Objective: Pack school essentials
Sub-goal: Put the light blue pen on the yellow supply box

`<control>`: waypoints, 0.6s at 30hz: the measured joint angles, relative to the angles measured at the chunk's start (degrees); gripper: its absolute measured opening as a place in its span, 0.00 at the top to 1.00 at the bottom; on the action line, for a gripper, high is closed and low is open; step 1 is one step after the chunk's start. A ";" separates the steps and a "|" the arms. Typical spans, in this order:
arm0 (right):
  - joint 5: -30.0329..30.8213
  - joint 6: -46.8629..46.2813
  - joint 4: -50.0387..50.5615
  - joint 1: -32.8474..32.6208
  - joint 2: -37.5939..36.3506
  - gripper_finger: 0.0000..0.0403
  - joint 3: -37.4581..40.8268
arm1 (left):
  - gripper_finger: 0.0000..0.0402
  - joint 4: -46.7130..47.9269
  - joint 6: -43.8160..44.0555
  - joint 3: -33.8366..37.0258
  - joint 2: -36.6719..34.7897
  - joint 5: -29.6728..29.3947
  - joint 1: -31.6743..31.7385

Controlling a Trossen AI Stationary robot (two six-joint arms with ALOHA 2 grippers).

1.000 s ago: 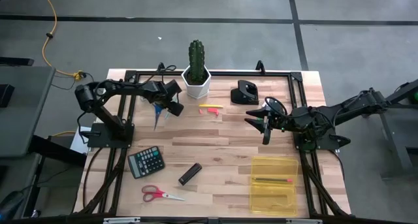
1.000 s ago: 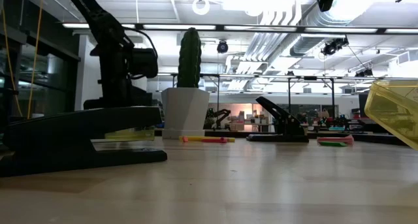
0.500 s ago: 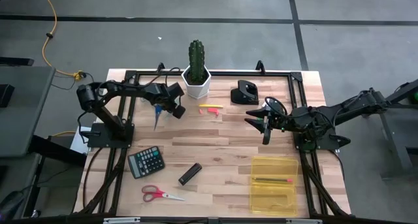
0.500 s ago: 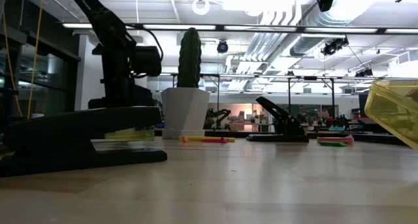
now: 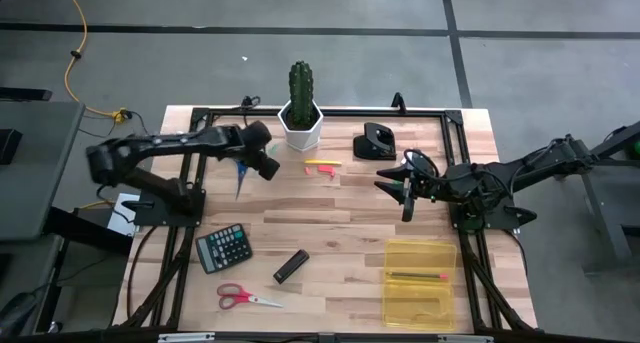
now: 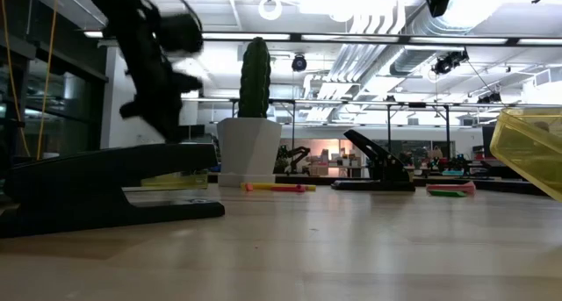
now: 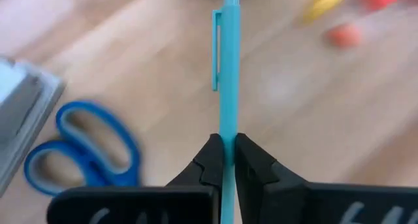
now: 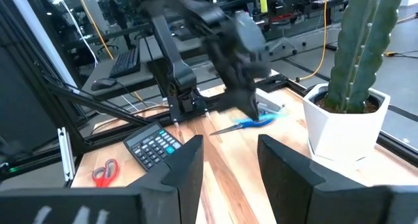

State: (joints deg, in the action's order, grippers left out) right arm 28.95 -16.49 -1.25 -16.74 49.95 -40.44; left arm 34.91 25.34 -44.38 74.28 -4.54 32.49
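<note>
My left pincer (image 7: 226,160) is pinched tight on the teal pen (image 7: 228,67), above the back left of the bench (image 5: 340,223) near the blue scissors (image 7: 78,145). This looks like the pick-up step. Next I judge I must carry it across to the yellow box (image 5: 420,283). My right pincer (image 5: 405,188) waits half-open, empty, mid-bench.
</note>
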 joint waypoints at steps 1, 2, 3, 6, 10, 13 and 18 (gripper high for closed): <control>0.00 -0.05 0.15 -0.01 0.00 0.66 0.00 | 0.99 -0.25 0.45 -0.02 -2.67 -0.04 -0.87; -0.01 -0.14 0.27 -0.02 0.00 0.66 0.01 | 0.99 -0.46 1.03 -0.02 -5.28 -0.24 -1.87; -0.01 -0.13 0.28 0.00 0.00 0.66 0.00 | 1.00 -0.81 1.36 -0.02 -7.85 -0.68 -3.09; 0.00 -0.04 0.26 0.00 0.00 0.66 0.01 | 1.00 -4.60 2.47 -0.02 -14.68 -2.61 -8.25; 0.00 -0.01 0.24 -0.01 0.00 0.66 0.00 | 1.00 -13.15 4.94 -0.09 -21.45 -8.00 -17.08; -0.02 0.00 0.24 0.00 0.00 0.66 0.00 | 1.00 -20.90 4.71 -0.11 -23.18 -15.01 -24.30; -0.35 0.00 0.21 0.00 0.00 0.66 0.00 | 1.00 -31.36 1.61 -0.17 -21.40 -24.87 -34.23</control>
State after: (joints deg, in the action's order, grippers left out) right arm 28.60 -16.49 -1.04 -16.74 49.95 -40.45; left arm 3.55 26.95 -44.56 52.88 -29.40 -1.74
